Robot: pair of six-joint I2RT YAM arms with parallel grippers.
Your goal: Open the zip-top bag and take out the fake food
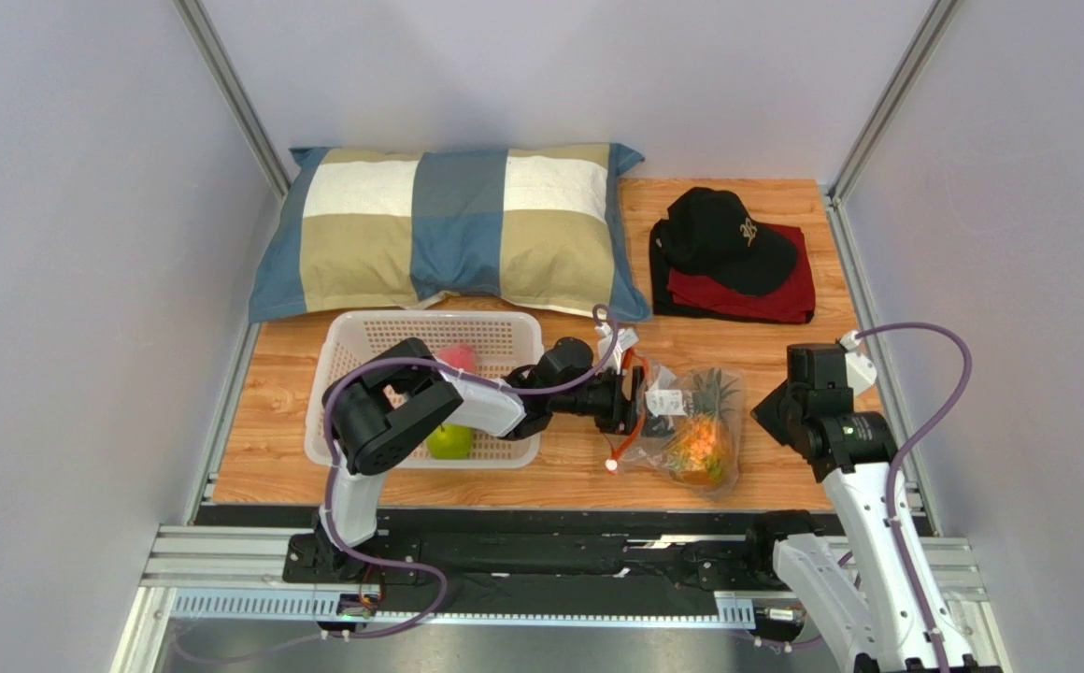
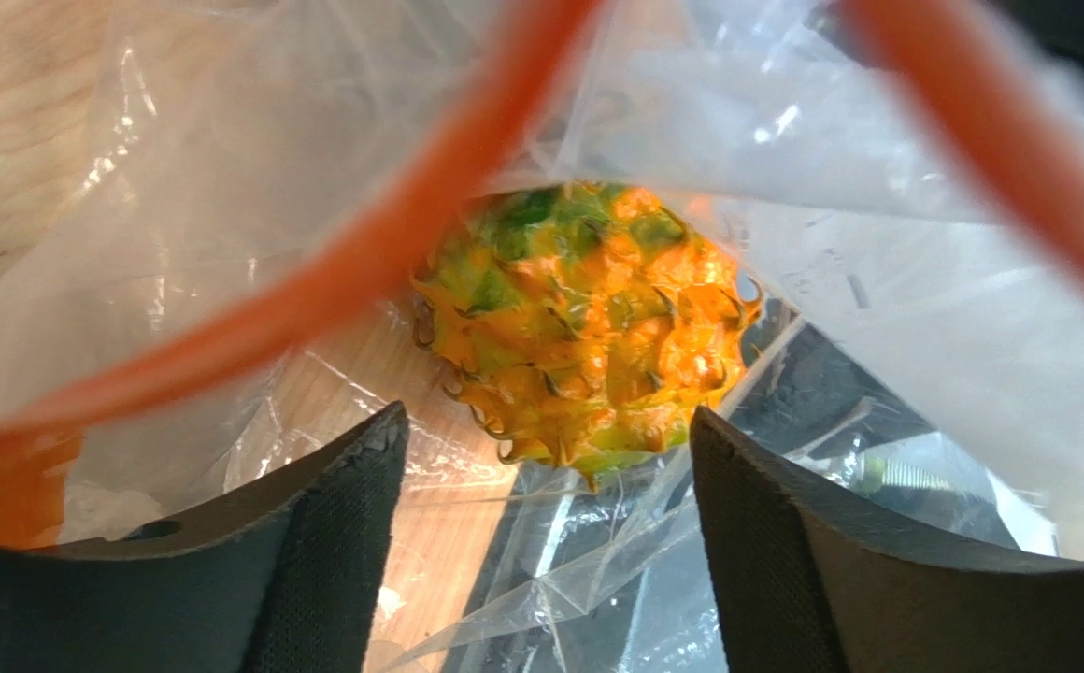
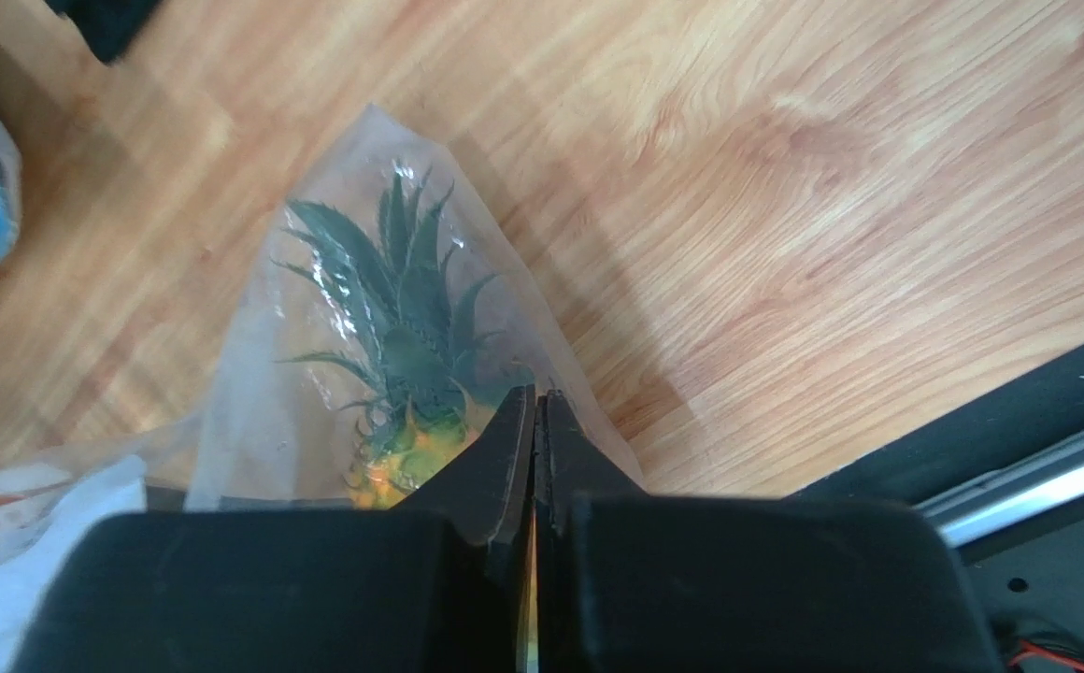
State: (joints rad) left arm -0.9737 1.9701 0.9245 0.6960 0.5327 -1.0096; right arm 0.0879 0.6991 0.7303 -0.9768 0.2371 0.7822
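Your left tool (image 2: 548,421) spread at bag (image 2: 155,182) mouth, right tool (image 3: 535,407) pressed together, pineapple (image 1: 699,446) lying lengthwise, leaves pointing toward black cap

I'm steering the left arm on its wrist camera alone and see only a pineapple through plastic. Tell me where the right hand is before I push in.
Observer: The right hand is shut. Its tips sit at the edge of the zip-top bag, beside the leaves of the pineapple. I cannot tell whether it pinches the plastic.
Operator: Now report which fruit is outside the bag.
Observer: A green apple and a pink peach lie in the white basket, left of the bag.
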